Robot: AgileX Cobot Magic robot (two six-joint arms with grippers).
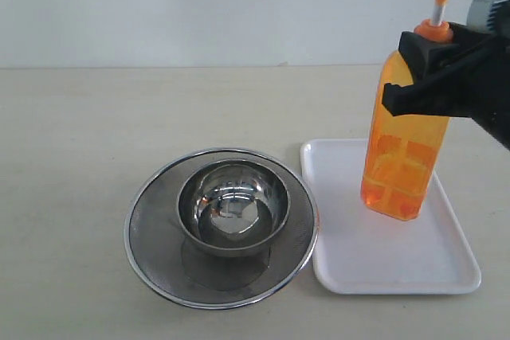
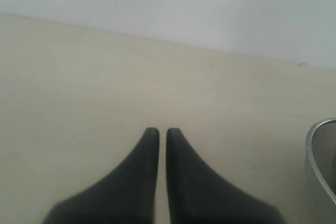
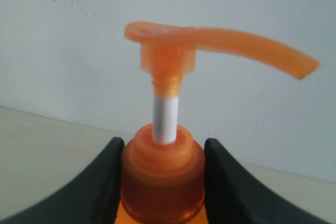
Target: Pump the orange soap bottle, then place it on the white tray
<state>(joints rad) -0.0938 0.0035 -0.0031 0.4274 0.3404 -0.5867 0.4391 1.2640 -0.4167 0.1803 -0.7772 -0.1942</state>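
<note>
**Status: orange soap bottle gripped at the neck, positioned over the white tray**

1. Table [image 1: 80, 117]: a pale, flat surface that carries everything below, with a plain light wall behind it.

2. Round steel mesh strainer [image 1: 151, 224]: sits near the middle of the table. Its rim lies just beside the tray's near left corner. Part of its edge also shows in the left wrist view [image 2: 317, 161].

3. White tray [image 1: 374, 264]: lies flat on the right arm's side of the table, next to the strainer.

4. Orange soap bottle [image 1: 402, 165]: roughly upright with a slight tilt. Its base is over roughly the middle of the tray. From here it cannot be told whether the base rests on the tray or hangs just clear of it.

5. Polished steel bowl [image 1: 191, 209]: stands inside the strainer, at its centre.

6. Right gripper [image 1: 410, 73]: reaches in from the right. Its black jaws are closed on the bottle's orange neck collar [image 3: 163, 166], one finger on each side.

7. Left gripper [image 2: 163, 135]: the jaws are closed with only a hairline gap and hold nothing. It is above bare table, near the strainer.

8. Pump head [image 3: 168, 51]: raised, with the white stem [image 3: 165, 119] exposed above the collar. Nothing touches it.
</note>
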